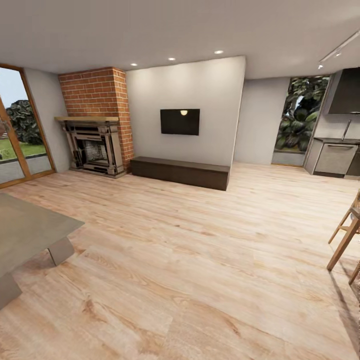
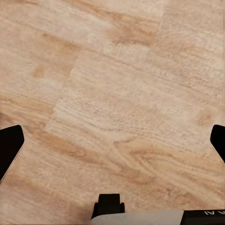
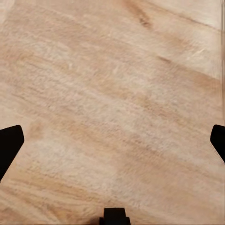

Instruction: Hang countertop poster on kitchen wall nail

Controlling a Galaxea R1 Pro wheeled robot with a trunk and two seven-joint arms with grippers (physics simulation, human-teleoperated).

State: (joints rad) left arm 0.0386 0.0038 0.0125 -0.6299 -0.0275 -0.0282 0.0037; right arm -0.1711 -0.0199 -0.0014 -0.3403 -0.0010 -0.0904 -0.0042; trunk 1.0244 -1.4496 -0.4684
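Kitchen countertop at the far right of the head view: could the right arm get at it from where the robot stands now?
Probably not. The kitchen countertop lies far across the wooden floor. The right end effector is open, pointing down at bare floor planks, holding nothing. The base would likely have to drive over first.

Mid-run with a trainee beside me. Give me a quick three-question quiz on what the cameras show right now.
1. True or false: the left hand holds the poster.
2. In the head view, the kitchen countertop lies: A) far right B) far left C) dead centre.
3. What hangs on the grey wall above the dark bench?

Key:
1. False; both hands, left and right hand, are open over the wooden floor.
2. A.
3. A black TV.
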